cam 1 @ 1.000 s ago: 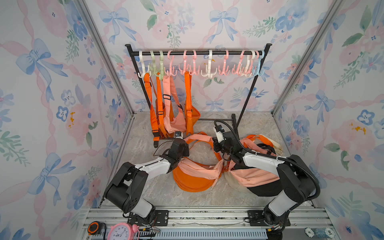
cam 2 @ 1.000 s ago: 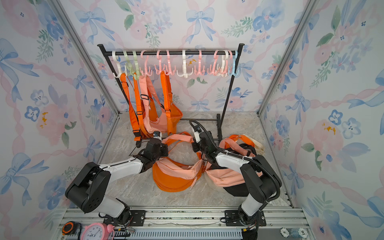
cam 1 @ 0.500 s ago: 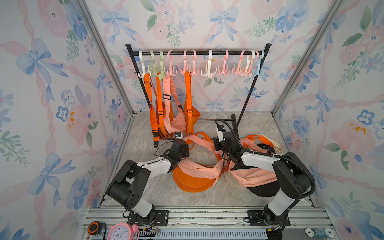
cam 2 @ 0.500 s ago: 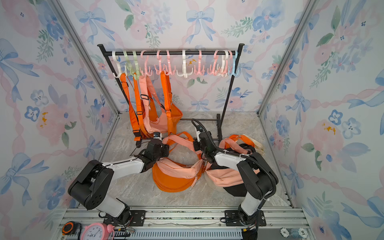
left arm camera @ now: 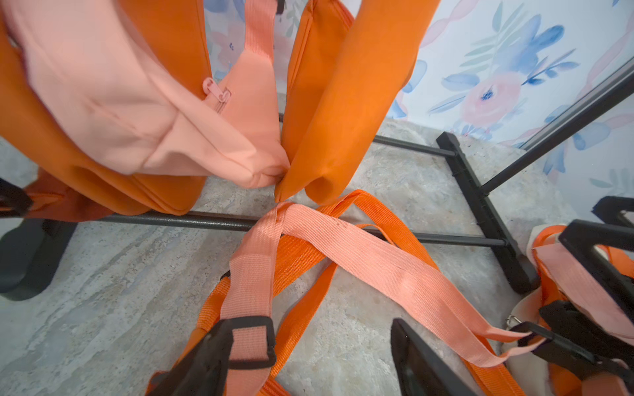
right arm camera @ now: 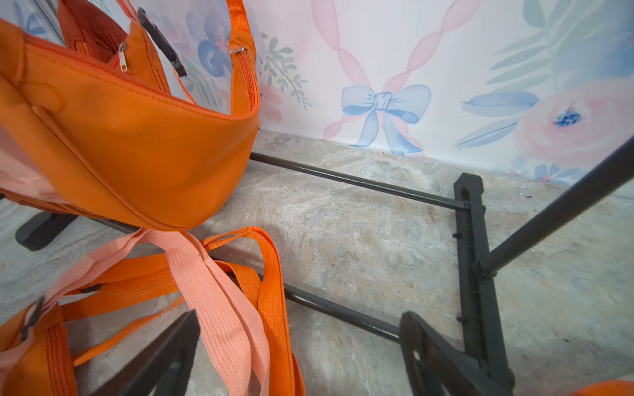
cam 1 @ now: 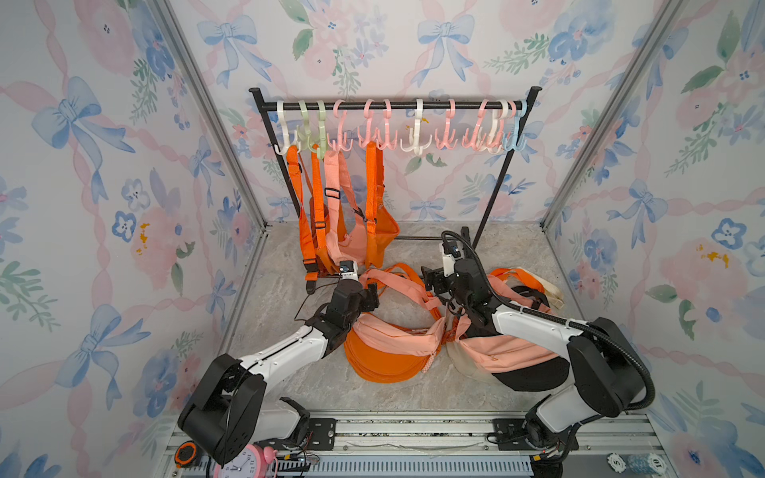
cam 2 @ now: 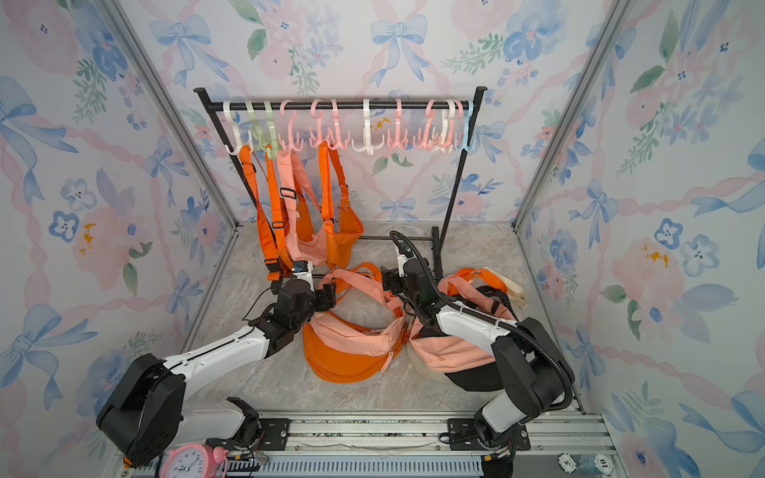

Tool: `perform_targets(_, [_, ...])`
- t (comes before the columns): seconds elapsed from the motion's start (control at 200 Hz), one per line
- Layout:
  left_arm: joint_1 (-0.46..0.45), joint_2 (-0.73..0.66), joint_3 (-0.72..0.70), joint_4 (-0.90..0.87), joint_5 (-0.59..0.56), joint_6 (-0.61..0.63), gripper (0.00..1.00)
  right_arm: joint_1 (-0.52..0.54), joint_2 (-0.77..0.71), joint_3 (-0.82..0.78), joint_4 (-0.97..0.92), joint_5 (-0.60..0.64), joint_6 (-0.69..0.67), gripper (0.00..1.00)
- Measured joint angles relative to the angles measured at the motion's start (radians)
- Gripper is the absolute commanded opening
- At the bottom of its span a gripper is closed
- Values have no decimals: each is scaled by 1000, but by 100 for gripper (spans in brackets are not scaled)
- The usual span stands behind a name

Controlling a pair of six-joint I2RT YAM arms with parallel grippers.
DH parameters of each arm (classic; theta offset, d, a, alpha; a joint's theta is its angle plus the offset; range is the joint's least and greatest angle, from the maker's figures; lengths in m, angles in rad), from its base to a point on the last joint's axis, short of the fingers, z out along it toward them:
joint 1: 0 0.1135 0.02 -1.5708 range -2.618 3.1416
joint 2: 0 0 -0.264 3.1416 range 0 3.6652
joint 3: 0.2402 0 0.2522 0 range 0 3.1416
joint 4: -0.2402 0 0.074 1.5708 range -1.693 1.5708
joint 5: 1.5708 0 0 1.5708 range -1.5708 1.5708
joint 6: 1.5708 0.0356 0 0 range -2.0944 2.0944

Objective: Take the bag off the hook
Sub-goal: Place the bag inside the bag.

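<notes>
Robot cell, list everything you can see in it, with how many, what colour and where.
Rack: one, black, at the back wall.
Hooks: about twelve, white, green, pink, blue, along the rack's top bar.
Hanging bags: at least three, orange and peach, on hooks at the end nearer the left arm.
Loose bags: several, orange, peach, cream, black, heaped on the floor before the rack.
Alarm clock: one, pink, front rail.
Tape measure: one, orange and black, beside the clock.
Left gripper: one, black, open over loose straps.
Right gripper: one, black, open over loose straps.
</notes>
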Motion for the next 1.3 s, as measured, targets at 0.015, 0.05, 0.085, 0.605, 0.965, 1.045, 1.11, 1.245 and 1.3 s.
perform_targets(0.015, [-1,-13,0,-7,-1,0,75,0,-8,-2,0,1,0,95])
perform_targets(0.05, [-2,-38,0,-20,-2,0,75,0,-26,-7,-4,1,0,96])
perform_targets(0.085, [-2,-63,3,-38,-4,0,76,0,-45,-13,-6,0,0,96])
perform_targets(0.605, [4,-132,327,-262,13,80,77,32,-278,-110,-35,-23,11,97])
perform_targets(0.965, [90,115,718,-358,98,156,76,63,-365,-132,-44,-33,10,97])
perform_targets(1.045, [105,179,807,-375,121,169,76,63,-373,-140,-45,-33,10,97])
perform_targets(1.11, [116,225,873,-394,138,174,76,63,-378,-147,-45,-33,10,97])
perform_targets(1.245, [132,314,985,-417,165,182,75,63,-384,-153,-51,-34,6,97])
perform_targets(1.3, [137,346,1025,-425,174,182,75,63,-387,-154,-52,-33,3,97])
